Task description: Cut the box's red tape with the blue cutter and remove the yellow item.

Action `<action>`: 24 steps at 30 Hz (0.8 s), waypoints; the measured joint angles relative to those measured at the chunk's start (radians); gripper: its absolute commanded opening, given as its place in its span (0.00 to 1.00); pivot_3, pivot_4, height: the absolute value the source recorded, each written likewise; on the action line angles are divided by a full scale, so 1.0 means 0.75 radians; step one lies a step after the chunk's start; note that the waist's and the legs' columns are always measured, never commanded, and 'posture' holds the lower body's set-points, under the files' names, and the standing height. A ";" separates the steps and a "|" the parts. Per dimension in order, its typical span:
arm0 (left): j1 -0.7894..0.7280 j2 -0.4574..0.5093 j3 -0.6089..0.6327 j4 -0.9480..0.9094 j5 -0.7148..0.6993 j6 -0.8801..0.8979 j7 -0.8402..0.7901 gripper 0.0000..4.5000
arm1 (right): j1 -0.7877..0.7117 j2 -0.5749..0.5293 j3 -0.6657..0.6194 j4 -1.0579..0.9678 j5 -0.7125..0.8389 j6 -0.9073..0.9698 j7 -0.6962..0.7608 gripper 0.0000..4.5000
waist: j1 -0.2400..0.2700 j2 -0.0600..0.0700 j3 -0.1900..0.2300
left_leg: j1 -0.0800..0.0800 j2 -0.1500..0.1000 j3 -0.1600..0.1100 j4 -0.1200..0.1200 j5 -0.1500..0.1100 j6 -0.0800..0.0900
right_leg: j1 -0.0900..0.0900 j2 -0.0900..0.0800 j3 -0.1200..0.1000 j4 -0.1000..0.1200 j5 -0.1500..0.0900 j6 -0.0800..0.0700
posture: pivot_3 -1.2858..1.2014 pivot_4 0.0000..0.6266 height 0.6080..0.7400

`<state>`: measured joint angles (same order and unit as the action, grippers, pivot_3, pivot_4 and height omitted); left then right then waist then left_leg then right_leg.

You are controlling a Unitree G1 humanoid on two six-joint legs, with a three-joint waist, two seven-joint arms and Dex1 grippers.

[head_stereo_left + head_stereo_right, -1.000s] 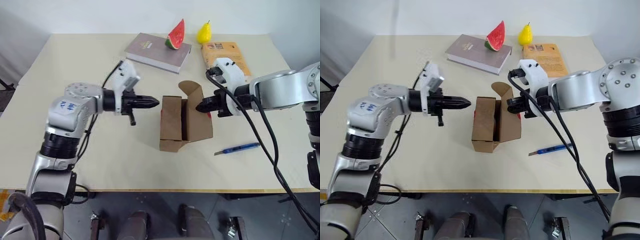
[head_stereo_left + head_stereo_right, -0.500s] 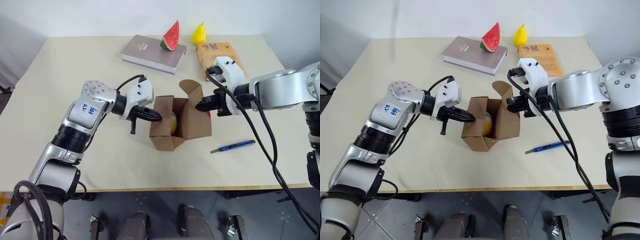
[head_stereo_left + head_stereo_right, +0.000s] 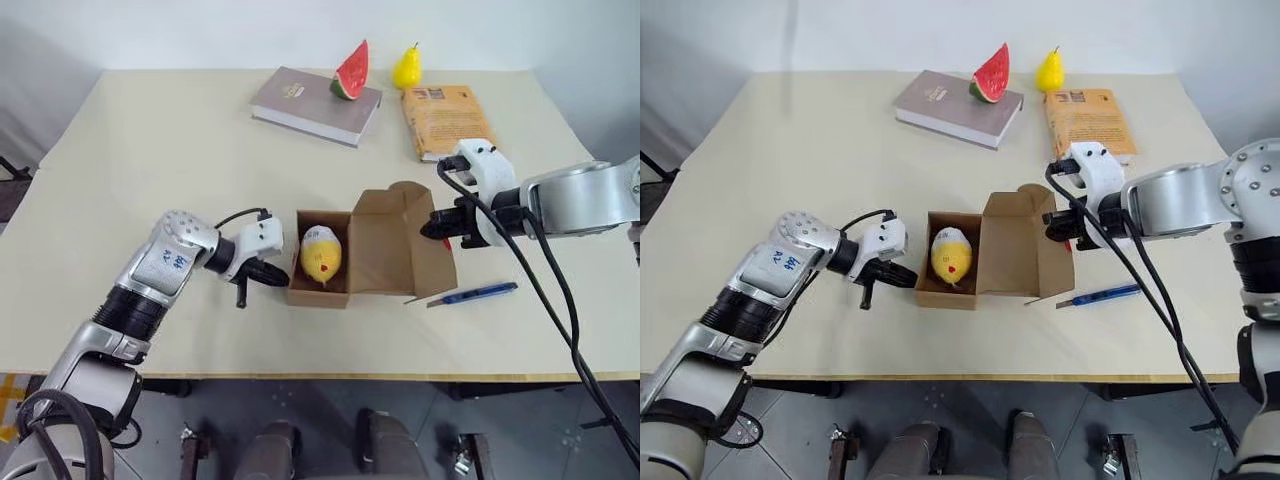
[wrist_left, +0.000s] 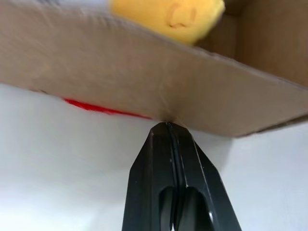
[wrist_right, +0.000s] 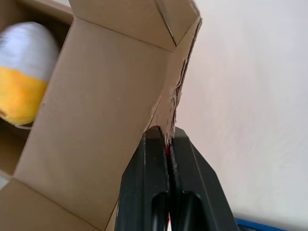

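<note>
Box lying open, yellow item inside, lid pinched by right gripper

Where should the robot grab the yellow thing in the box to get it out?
Best guess: grip the yellow item around its rounded yellow middle, coming down from above. The box lies open with its opening facing up, and cardboard walls close in the item's sides. The flap pinched by the right gripper is folded away from the opening, so the top looks free.

Silver arms, black cables, white wrists, black pincers.
</note>
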<state>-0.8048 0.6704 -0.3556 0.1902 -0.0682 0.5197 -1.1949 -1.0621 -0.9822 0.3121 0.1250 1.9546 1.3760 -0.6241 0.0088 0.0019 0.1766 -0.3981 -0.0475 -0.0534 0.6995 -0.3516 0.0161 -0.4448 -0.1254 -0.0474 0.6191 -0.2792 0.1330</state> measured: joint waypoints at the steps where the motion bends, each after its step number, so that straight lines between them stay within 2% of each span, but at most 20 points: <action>1: 0.001 -0.023 0.010 0.001 0.001 0.011 0.031 0.00 | 0.025 0.026 0.001 -0.001 -0.002 -0.011 -0.009 0.00 | 0.000 0.000 0.000 | 0.000 0.000 0.000 0.000 0.000 0.000 | 0.000 -0.001 -0.002 0.001 0.000 0.000 | 0.52 0.24 1.00; 4: 0.003 -0.079 0.017 0.002 0.001 0.026 0.079 0.00 | 0.071 0.099 0.015 -0.018 -0.059 -0.027 0.001 0.00 | -0.001 0.000 0.000 | 0.000 -0.002 0.001 0.000 0.000 0.001 | 0.000 0.001 -0.007 0.002 0.000 0.000 | 0.52 0.24 1.00; 7: 0.003 -0.098 0.018 0.006 0.001 0.050 0.105 0.00 | 0.108 0.147 0.012 -0.108 -0.303 -0.037 0.143 0.00 | -0.006 0.000 0.000 | 0.000 -0.004 0.001 0.000 0.001 0.001 | -0.001 0.004 -0.007 0.003 0.000 0.001 | 0.52 0.24 1.00; 10: -0.001 -0.099 0.026 0.036 0.017 0.070 0.140 0.00 | 0.149 0.149 -0.014 -0.225 -0.592 -0.118 0.356 0.13 | -0.008 0.000 0.000 | 0.000 -0.006 0.002 0.000 0.001 0.003 | -0.001 0.004 -0.008 0.003 0.001 0.002 | 0.52 0.24 1.00; 13: -0.014 -0.102 0.043 0.070 0.032 0.066 0.188 0.12 | 0.193 0.150 -0.051 -0.256 -0.774 -0.169 0.523 0.35 | -0.008 0.000 0.000 | 0.001 -0.008 0.002 0.000 0.002 0.005 | -0.001 0.003 -0.007 0.004 0.002 0.004 | 0.52 0.24 1.00; 21: -0.052 -0.042 0.099 0.137 0.045 0.059 0.221 0.67 | 0.294 0.103 -0.162 -0.265 -1.185 -0.299 0.953 0.97 | -0.010 0.000 0.000 | 0.001 -0.012 0.003 0.000 0.004 0.007 | -0.001 -0.001 -0.007 0.004 0.003 0.005 | 0.52 0.24 1.00; 24: -0.105 -0.025 0.103 0.187 0.052 0.033 0.210 0.88 | 0.337 0.061 -0.202 -0.265 -1.324 -0.373 1.076 1.00 | -0.010 0.000 0.000 | 0.001 -0.013 0.003 0.000 0.004 0.007 | -0.001 -0.002 -0.007 0.005 0.003 0.005 | 0.52 0.24 1.00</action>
<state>-0.8836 0.6518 -0.2784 0.3307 -0.0294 0.5447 -1.0376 -0.8097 -0.9364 0.1609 -0.0738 0.9619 1.0965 0.1830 0.0010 0.0018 0.1766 -0.3971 -0.0576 -0.0509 0.6995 -0.3489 0.0212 -0.4454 -0.1266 -0.0524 0.6227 -0.2770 0.1371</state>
